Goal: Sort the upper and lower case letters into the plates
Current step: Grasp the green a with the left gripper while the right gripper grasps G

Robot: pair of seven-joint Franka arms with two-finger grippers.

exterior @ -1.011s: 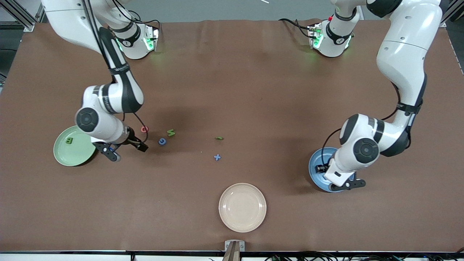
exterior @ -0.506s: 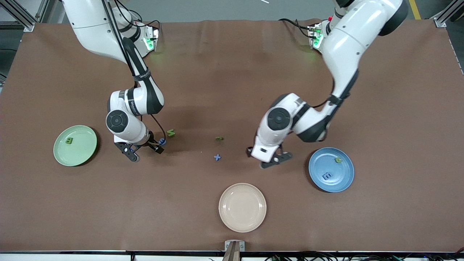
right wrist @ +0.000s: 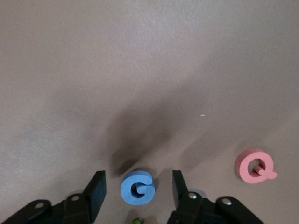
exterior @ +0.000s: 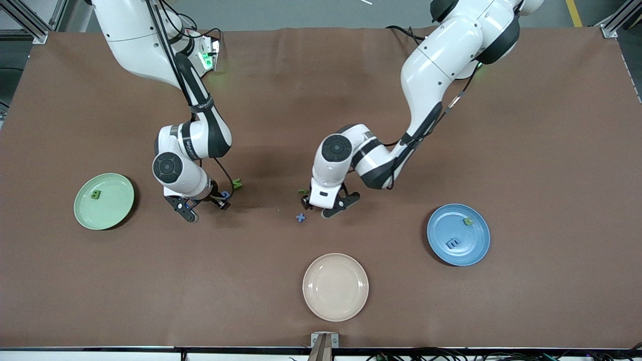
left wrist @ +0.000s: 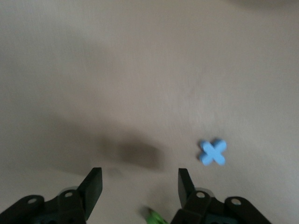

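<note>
Robot lab, brown-covered table (exterior: 321,100), aluminium framing (exterior: 30,20), cables (exterior: 401,30)

The right pincer (right wrist: 138,193) shows at the frame's edge, its two dark fingers (right wrist: 97,190) spread apart. A blue letter G (right wrist: 138,187) lies flat on the brown bench (right wrist: 140,60) between them, with a small gap to each finger. A pinkish red letter Q (right wrist: 254,165) lies well outside the fingers. A dark shadow sits mid-frame, just past the G. A green speck (right wrist: 136,221) peeks in at the frame's edge.
</note>
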